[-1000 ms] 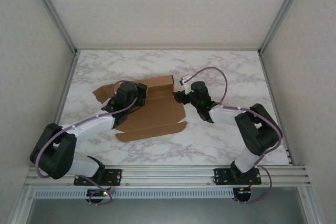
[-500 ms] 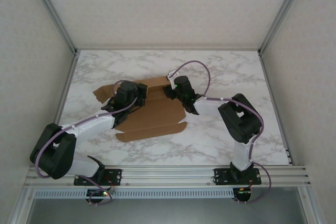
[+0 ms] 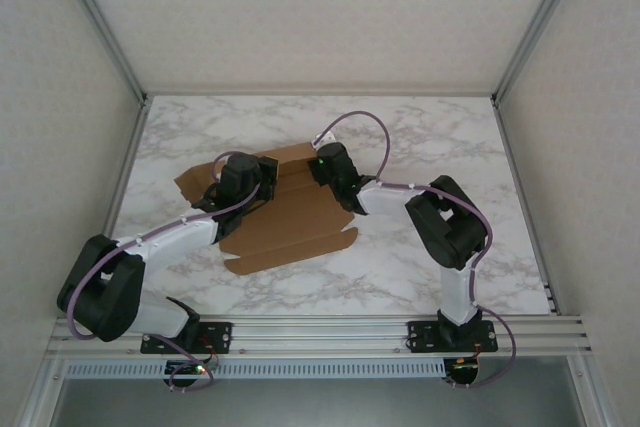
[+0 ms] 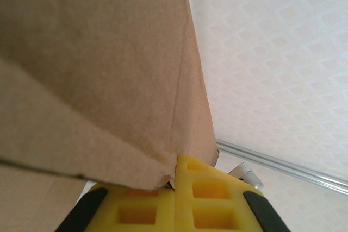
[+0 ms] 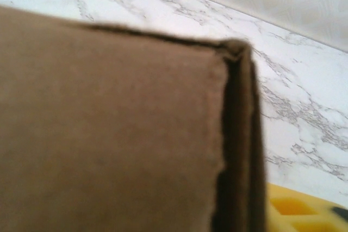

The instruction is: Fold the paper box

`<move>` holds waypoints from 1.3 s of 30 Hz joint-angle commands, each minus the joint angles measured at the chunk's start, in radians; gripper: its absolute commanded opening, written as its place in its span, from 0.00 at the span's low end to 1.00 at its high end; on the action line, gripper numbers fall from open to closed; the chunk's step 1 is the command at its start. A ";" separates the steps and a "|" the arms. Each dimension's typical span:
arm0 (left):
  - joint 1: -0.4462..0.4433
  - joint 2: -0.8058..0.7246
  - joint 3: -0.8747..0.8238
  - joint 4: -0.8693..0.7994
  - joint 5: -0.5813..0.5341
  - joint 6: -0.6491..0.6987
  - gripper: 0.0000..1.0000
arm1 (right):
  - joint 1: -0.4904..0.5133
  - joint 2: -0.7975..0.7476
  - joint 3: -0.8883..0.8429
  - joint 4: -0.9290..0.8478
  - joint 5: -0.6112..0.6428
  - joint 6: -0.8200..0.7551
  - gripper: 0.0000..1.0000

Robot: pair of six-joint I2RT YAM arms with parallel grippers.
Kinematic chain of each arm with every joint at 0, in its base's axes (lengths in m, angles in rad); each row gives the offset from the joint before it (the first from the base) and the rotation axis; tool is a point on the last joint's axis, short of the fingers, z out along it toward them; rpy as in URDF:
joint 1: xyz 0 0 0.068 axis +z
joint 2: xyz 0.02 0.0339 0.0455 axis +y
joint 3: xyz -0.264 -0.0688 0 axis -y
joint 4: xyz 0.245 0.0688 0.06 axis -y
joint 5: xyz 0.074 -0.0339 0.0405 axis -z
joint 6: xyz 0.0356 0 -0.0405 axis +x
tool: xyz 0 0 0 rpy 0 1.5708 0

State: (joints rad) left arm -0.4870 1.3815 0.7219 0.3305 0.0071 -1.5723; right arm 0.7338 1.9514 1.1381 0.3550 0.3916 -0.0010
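The paper box [image 3: 295, 222] is a brown cardboard sheet, partly folded, lying mid-table with its back wall raised. My left gripper [image 3: 258, 177] sits at the back wall's left part. In the left wrist view its yellow fingers [image 4: 212, 188] are pressed together, with a cardboard crease [image 4: 109, 69] running down into the seam between them. My right gripper [image 3: 322, 169] is at the back wall's right end. In the right wrist view the box's wall [image 5: 109, 134] sits very close, with a doubled edge [image 5: 239, 134]. One yellow finger [image 5: 304, 213] shows far off to the right. The other finger is hidden behind the cardboard.
The marble table [image 3: 430, 137] is fenced by aluminium frame posts [image 3: 100, 27] and white walls. The box's front flaps [image 3: 300, 247] lie flat toward the arm bases. A purple cable [image 3: 365, 127] loops above the right wrist.
My right arm has swung left, from beside the box's right end onto the back wall's right corner. The box has turned slightly. The left gripper stayed shut in place.
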 commanded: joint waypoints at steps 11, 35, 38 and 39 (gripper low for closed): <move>-0.007 -0.053 0.069 -0.180 0.085 -0.036 0.00 | -0.001 -0.171 -0.245 0.142 -0.075 0.044 0.64; -0.091 -0.125 0.070 -0.251 0.056 -0.118 0.00 | -0.002 -0.284 -0.409 0.142 -0.026 0.046 0.59; -0.093 -0.133 0.067 -0.261 0.044 -0.115 0.00 | 0.001 -0.272 -0.435 0.174 -0.003 0.062 0.56; -0.093 -0.133 0.064 -0.260 0.042 -0.115 0.00 | 0.003 -0.269 -0.443 0.183 -0.003 0.068 0.55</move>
State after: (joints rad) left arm -0.5720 1.2785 0.7727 0.0891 0.0795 -1.6768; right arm 0.7334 1.6691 0.7029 0.5098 0.3477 0.0395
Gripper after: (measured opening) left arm 0.054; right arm 0.556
